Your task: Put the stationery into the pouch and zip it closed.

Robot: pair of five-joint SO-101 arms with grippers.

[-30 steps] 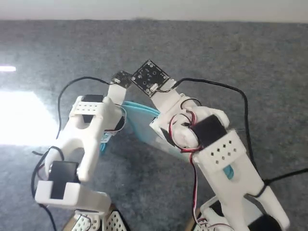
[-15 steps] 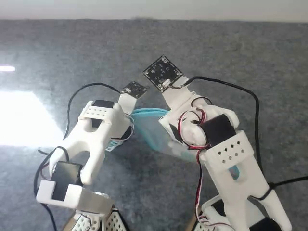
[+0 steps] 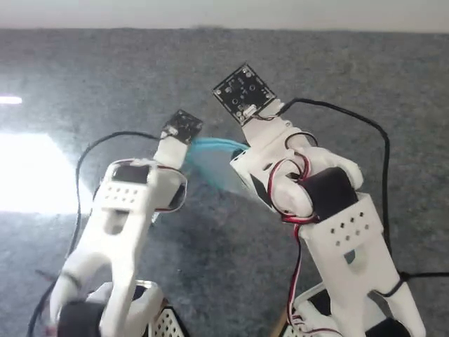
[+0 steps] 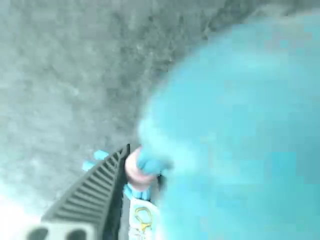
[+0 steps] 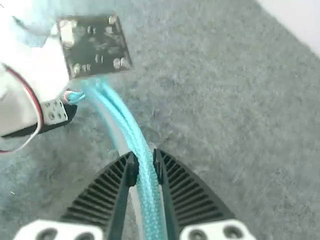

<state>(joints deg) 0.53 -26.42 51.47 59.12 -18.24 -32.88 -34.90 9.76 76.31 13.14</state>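
Two white robot arms held a turquoise pouch [image 3: 210, 150] in the air between them, above a grey tabletop [image 3: 365, 77]. Over the last second the right arm had swung farther from its base, and the left arm had moved higher. The pouch, which had shown a broad face, still showed it, blurred, below the turquoise edge.

The right arm's fingers [image 5: 112, 190] were clamped together on the pouch's ribbed turquoise edge. The left arm's fingers [image 4: 97, 182] appeared pinched on the opposite end, at a small pink and blue piece, perhaps the zip pull [image 4: 142, 167]; blur made this uncertain.

These grips suggested the zipping step was under way. Whether the zip was fully closed could not be told.

Open grey surface lay on all sides of the arms. The tabletop's far edge met a pale wall [image 3: 224, 12] well beyond the pouch, leaving room to pull the ends farther apart.
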